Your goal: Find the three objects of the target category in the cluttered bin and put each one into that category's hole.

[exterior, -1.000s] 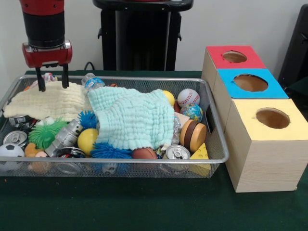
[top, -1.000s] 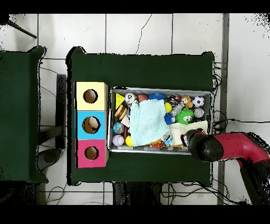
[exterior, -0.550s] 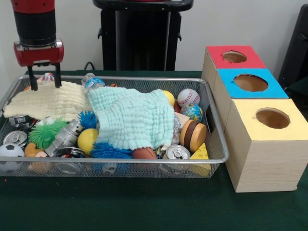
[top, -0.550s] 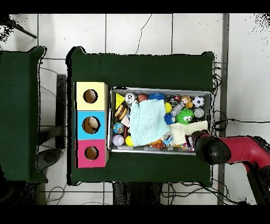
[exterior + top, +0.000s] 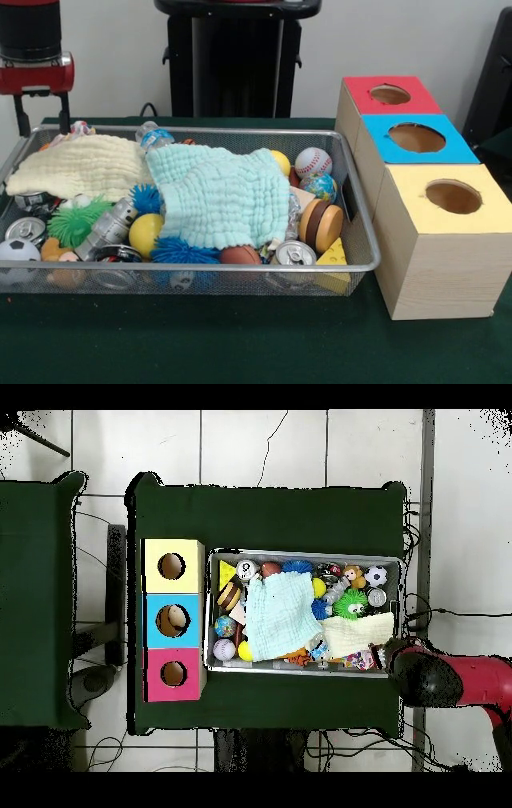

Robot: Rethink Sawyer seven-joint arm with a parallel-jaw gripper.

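Up at ten o'clock in the front view, the claw (image 5: pixel 40 114) hangs above the bin's (image 5: pixel 364 240) corner, its two fingers set wide apart and holding nothing. Just below it, at nine o'clock, lies a cream cloth (image 5: pixel 84 166), and toward the bin's centre a mint cloth (image 5: pixel 220 192) covers much of the clutter.

Which category is wanted cannot be told from the task, so balls are only one guess: a baseball (image 5: pixel 313 162) and globe ball (image 5: pixel 321 187) sit at two o'clock of the mint cloth, a yellow ball (image 5: pixel 146 233) at eight o'clock, a soccer ball (image 5: pixel 18 250) at the bin's near corner. These look light and round, likely to roll or squirt from a pinch; closing across the widest part from above seems safest. Cans (image 5: pixel 294 254) at five o'clock look thin, slick and easily dented.

Three boxes stand at three o'clock on the surface (image 5: pixel 240 344): red (image 5: pixel 362 96), blue (image 5: pixel 392 156), yellow (image 5: pixel 448 248).
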